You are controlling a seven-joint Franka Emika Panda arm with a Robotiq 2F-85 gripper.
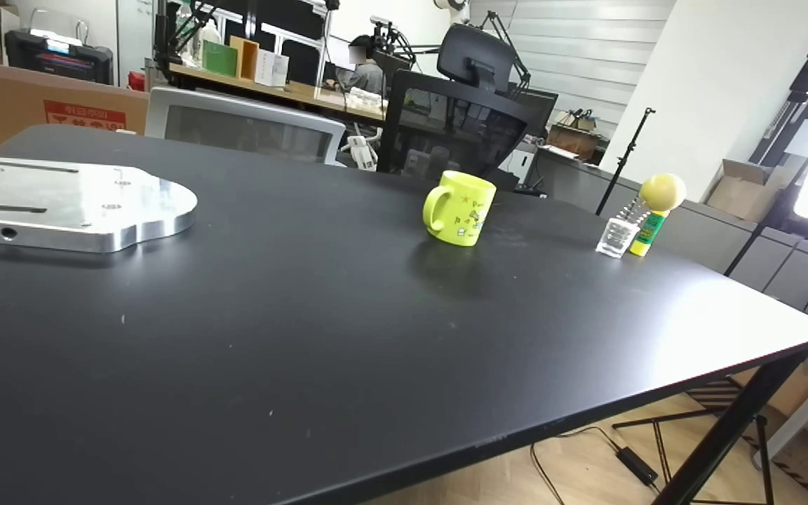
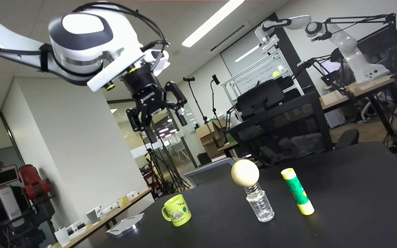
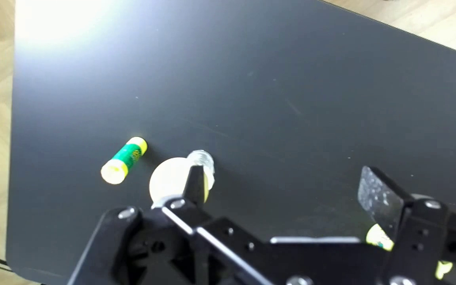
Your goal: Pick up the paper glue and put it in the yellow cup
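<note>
The black, two-fingered gripper (image 2: 166,130) hangs well above the flat black tabletop (image 3: 291,111); jaws spread wide, nothing gripped. Item to be moved: the slim, green, yellow-ended paper glue stick (image 3: 125,159), standing on end on the tabletop, at nine o'clock from the jaws' gap in the wrist view. Adjacent hazard: a round, pale yellow ball (image 3: 168,180) atop a coil-necked clear bottle (image 3: 201,158), standing at the glue stick's three o'clock in that view, near but apart. Receptacle: the bright yellow-green, printed, side-handled mug (image 2: 178,212), upright, at the gap's four o'clock in the wrist view, largely hidden there by the gripper.

Handling, as judged: light, rigid plastic, smooth enough to slip under a slack squeeze, not fragile, easily toppled on its narrow base. Recommended hold: the green barrel, squarely across, below the upper yellow end, which may be a loose cap. The gripper should enter clear of the ball. Pick-up not yet begun.
</note>
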